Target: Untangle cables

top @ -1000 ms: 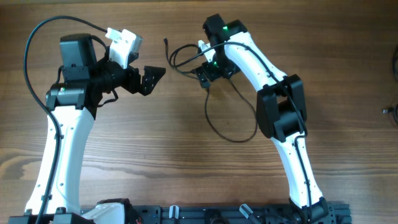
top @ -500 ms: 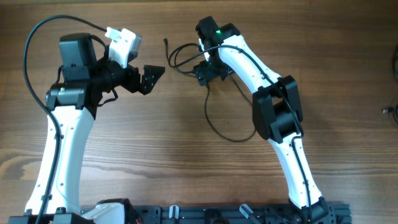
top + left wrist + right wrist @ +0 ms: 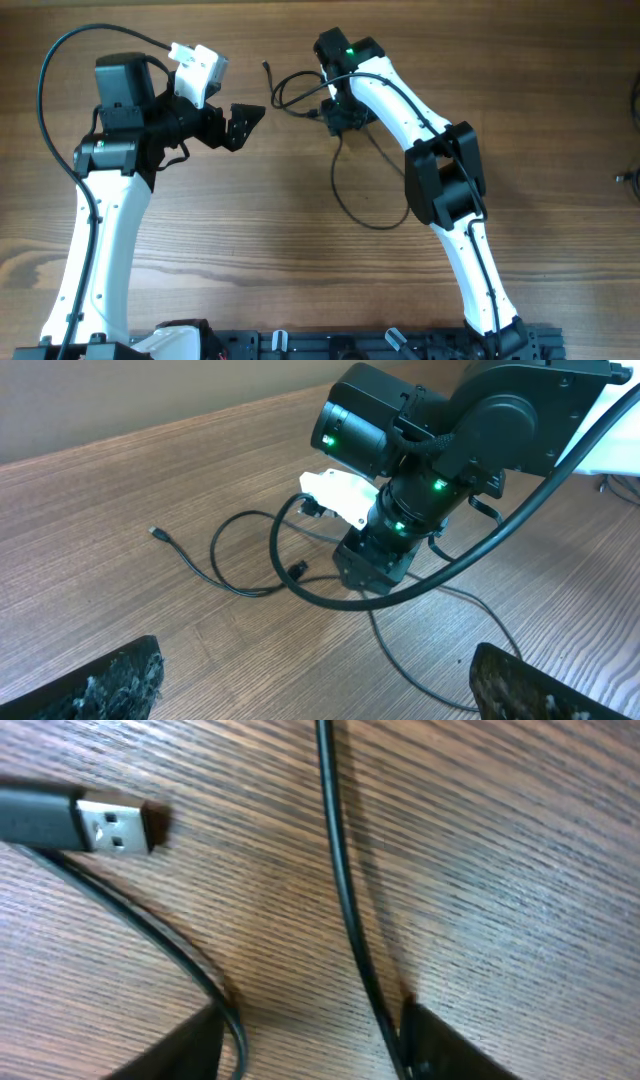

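Right gripper (image 3: 310, 1050): it points down at the table. Its jaws are neither wide nor closed, and a clear gap is between the fingers.
Grip: it holds nothing that I can see, and neither finger presses a cord.
Between the fingers: two strands of the cables (image 3: 340, 890) lie on the wood inside the gap. One strand runs just beside each finger.
USB plug (image 3: 110, 825): it is a silver tip on a black housing. It lies flat on the wood, just beyond the gripper in the wrist view, at the end of one strand.
Cables near the right gripper: in the overhead view some small loops (image 3: 295, 95) lie just beside the right gripper, on the side of the left arm.
Long loop (image 3: 375, 225): it goes from under the right gripper toward the robot's base, then curves back under the right arm.
Small plug (image 3: 266, 66): this loose end lies apart from the loops, in the area between the two arms.
Left gripper (image 3: 250, 125): its jaws are wide and hold nothing. It is above the wood and faces the loops. It is near them but does not touch them.
Table (image 3: 250, 230): it is brown wood with visible grain, and all the cables rest on it.
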`<control>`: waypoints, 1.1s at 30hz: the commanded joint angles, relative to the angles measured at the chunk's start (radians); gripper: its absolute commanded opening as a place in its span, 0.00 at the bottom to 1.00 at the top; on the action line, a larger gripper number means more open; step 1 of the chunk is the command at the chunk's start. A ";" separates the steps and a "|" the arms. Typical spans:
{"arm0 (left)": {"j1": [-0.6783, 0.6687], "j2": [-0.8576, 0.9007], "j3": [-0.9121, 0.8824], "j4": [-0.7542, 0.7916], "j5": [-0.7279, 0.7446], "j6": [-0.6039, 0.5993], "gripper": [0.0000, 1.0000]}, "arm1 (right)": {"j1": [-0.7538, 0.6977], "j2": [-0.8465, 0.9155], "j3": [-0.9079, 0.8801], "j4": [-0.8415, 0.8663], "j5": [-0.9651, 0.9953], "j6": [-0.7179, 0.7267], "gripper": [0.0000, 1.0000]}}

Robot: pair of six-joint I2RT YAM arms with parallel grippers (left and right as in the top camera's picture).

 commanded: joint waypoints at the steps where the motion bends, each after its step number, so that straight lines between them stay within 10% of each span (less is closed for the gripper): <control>1: 0.005 0.008 0.014 0.003 -0.006 0.002 1.00 | -0.003 0.085 -0.020 -0.006 0.028 -0.006 0.46; 6: 0.005 0.008 0.014 0.003 -0.006 0.002 1.00 | -0.003 0.085 -0.020 -0.006 0.020 -0.004 0.05; 33: 0.005 0.008 0.014 -0.010 -0.006 0.002 1.00 | -0.068 -0.287 0.031 -0.137 0.118 0.090 0.04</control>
